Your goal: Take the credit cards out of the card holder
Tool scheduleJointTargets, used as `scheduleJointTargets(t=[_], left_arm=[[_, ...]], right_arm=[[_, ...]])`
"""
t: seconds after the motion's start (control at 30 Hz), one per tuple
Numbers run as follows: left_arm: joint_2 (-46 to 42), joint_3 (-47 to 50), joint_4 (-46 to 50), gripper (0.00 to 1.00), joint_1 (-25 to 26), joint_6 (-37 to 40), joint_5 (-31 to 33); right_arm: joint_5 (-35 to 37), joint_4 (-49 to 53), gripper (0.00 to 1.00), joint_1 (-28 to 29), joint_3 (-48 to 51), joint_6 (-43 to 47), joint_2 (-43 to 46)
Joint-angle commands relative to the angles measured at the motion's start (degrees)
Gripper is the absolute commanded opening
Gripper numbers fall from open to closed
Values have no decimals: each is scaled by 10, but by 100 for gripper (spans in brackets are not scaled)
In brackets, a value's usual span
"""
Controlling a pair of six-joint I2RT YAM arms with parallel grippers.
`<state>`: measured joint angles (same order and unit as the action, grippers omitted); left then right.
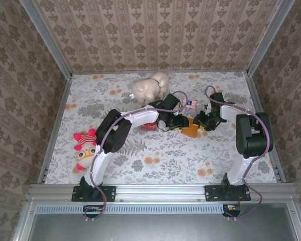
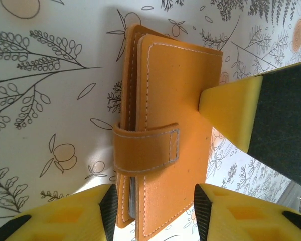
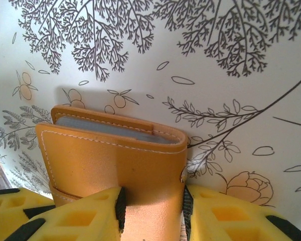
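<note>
The tan-orange card holder [image 1: 191,129] is at mid-table, folded with its strap fastened across the covers [image 2: 175,90]. My right gripper [image 3: 153,201] is closing on one end of the card holder [image 3: 115,160]; grey-blue pockets show along its top edge. One of the right fingers [image 2: 231,113] presses the holder's edge in the left wrist view. My left gripper [image 2: 155,201] is open and straddles the holder's other end, with a gap at one pad. In the top view the left gripper [image 1: 176,123] and right gripper [image 1: 201,123] meet at the holder. A red box [image 1: 148,126] lies on the cloth just left of them.
A cream plush toy [image 1: 150,88] sits behind the grippers, with a small pink packet [image 1: 189,104] beside it. A pink and red soft toy [image 1: 85,145] lies at the left front. Patterned walls close in the floral tablecloth [image 1: 170,160] on three sides.
</note>
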<state>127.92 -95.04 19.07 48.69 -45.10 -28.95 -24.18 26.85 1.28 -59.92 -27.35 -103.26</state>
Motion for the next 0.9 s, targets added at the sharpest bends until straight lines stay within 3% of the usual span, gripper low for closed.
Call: scheduleJointTargets(t=[0.0, 0.17, 0.37, 0.63, 0.73, 0.87], left_arm=[[14, -20, 37, 51, 0, -7, -5], [24, -19, 35, 53, 0, -12, -12], [29, -16, 1, 48, 0, -26, -43], [25, -12, -17, 30, -3, -32, -49], [8, -4, -16, 18, -6, -24, -40], [-35, 1, 33, 13, -7, 24, -8]], right_arm=[[-12, -7, 37, 3, 2, -3, -13], [-16, -8, 36, 4, 5, -2, -14], [-22, -11, 34, 5, 9, -7, -10], [-66, -32, 33, 10, 27, -23, 7], [-56, -23, 34, 9, 26, -24, 26], [-14, -11, 39, 9, 29, -32, 79]])
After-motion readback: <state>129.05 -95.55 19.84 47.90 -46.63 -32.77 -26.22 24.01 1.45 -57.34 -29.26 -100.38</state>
